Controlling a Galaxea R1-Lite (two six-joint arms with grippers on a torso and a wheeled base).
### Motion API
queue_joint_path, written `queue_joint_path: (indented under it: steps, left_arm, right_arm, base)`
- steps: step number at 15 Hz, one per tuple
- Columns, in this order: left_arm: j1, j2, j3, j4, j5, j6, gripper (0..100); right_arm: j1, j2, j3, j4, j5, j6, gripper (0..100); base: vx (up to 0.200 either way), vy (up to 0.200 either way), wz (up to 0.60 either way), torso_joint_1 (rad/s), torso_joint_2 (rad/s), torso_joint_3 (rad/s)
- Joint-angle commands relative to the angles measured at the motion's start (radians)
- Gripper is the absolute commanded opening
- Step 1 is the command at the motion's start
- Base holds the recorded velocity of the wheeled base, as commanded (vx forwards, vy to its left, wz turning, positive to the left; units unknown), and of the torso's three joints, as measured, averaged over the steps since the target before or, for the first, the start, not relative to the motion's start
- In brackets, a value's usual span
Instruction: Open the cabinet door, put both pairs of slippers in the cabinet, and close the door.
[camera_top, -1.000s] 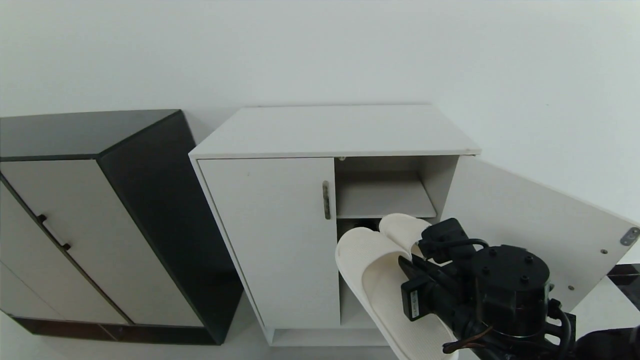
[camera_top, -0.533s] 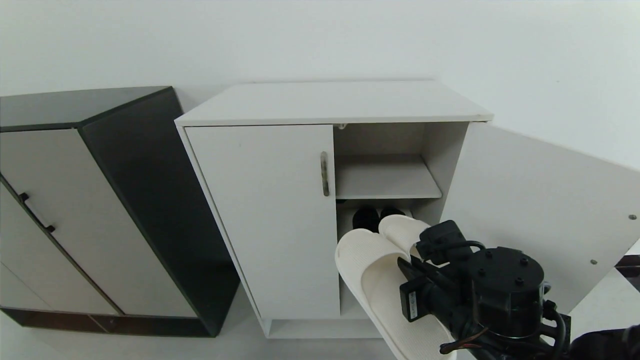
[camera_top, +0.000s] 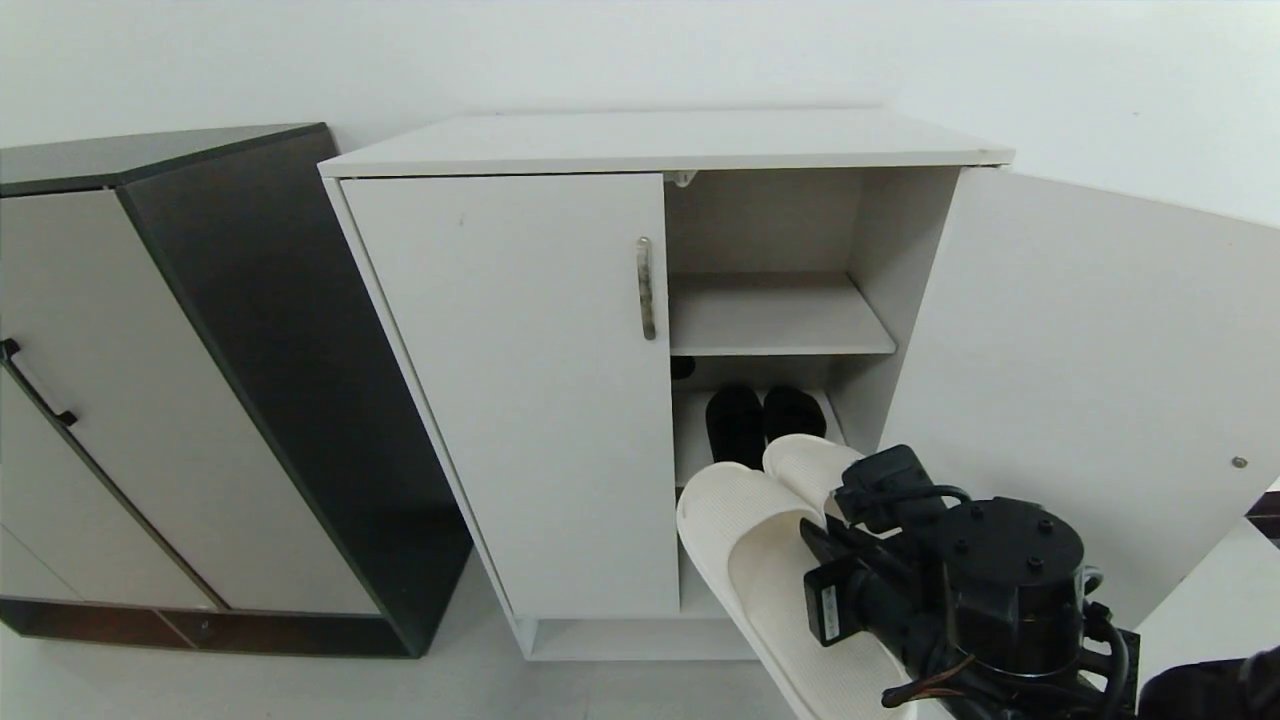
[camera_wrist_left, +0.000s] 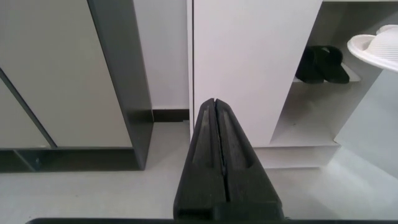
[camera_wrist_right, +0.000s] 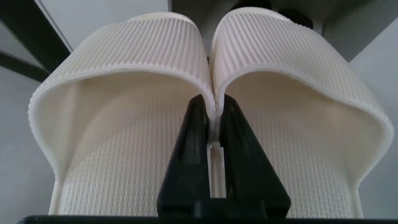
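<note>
A white cabinet (camera_top: 660, 140) stands with its right door (camera_top: 1080, 380) swung wide and its left door (camera_top: 520, 380) closed. A black pair of slippers (camera_top: 760, 420) lies on the middle shelf, also seen as black slippers (camera_wrist_left: 323, 62) from the left wrist. My right gripper (camera_wrist_right: 213, 109) is shut on the inner edges of a white pair of slippers (camera_wrist_right: 205, 81), pinched side by side. In the head view the white slippers (camera_top: 750, 530) hang just in front of the open compartment, toes toward it. My left gripper (camera_wrist_left: 215, 106) is shut and holds nothing, low before the closed left door.
A dark cabinet (camera_top: 250, 380) with pale doors stands close on the left of the white one. The upper shelf (camera_top: 780, 320) is bare. The open door bounds the space on the right. Pale floor (camera_wrist_left: 155, 186) lies before both cabinets.
The whole head view has shifted as the camera moved lower, bringing the black slippers on the shelf into sight. The right gripper still holds the white pair in about the same place.
</note>
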Motion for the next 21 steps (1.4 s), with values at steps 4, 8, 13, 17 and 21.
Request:
queue_joint_path:
  steps: [4, 8, 13, 17, 21]
  left_arm:
    - [0.000, 0.001, 0.000, 0.000, 0.001, -0.001, 0]
    - [0.000, 0.001, 0.000, 0.000, 0.005, 0.004, 0]
    - [0.000, 0.001, 0.000, 0.000, 0.004, 0.004, 0]
    - [0.000, 0.001, 0.000, 0.000, 0.005, 0.004, 0]
    - [0.000, 0.001, 0.000, 0.000, 0.005, 0.005, 0]
  right_arm:
    - [-0.013, 0.041, -0.035, 0.012, -0.038, -0.002, 0]
    - [-0.021, 0.055, -0.239, 0.262, -0.129, 0.135, 0]
    - [-0.007, -0.020, -0.578, 0.777, -0.236, 0.319, 0]
    - [-0.004, -0.008, -0.646, 0.761, -0.290, 0.233, 0]
    - [-0.026, 0.037, -0.641, 0.641, -0.293, 0.193, 0]
  base:
    - [0.000, 0.000, 0.00, -0.004, 0.04, 0.033]
    - [0.000, 0.000, 0.00, 0.000, 0.00, 0.000]
    - [0.000, 0.000, 0.00, 0.000, 0.00, 0.000]
    - [0.000, 0.000, 0.00, 0.000, 0.00, 0.000]
    - [0.000, 0.000, 0.00, 0.000, 0.00, 0.000]
